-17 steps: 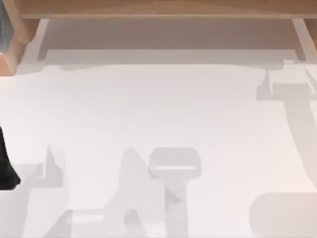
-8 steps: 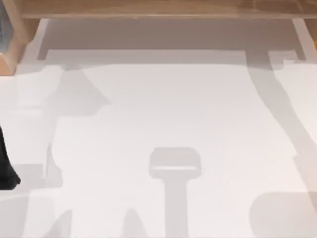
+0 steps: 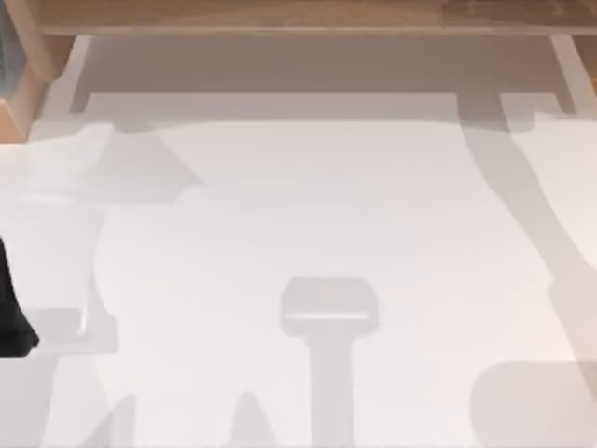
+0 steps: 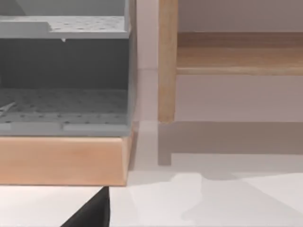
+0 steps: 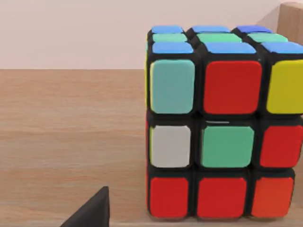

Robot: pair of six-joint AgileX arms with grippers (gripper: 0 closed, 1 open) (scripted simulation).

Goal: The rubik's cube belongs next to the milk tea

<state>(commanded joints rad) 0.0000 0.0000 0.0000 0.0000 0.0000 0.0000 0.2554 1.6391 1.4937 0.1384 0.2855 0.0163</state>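
The rubik's cube (image 5: 220, 127) stands close in front of my right gripper (image 5: 90, 213) in the right wrist view. It rests on a light wooden board (image 5: 66, 142), with red, green, white and yellow stickers facing me and blue and green ones on top. It stands free, and a black part of the gripper shows low beside it. My left gripper (image 4: 90, 215) shows as a black tip facing a grey rack. The milk tea is out of view.
The top view has the white table (image 3: 298, 205), crossed by arm shadows, and a wooden shelf (image 3: 298, 17) along its back edge. A black shape (image 3: 11, 308) sits at the left edge. A grey perforated rack (image 4: 64, 71) in a wooden frame (image 4: 61, 158) stands beside a wooden post (image 4: 167, 61).
The arm shadows on the table have shifted toward the back shelf. The right one now runs up to the shelf's right end, and a new one lies at the back left.
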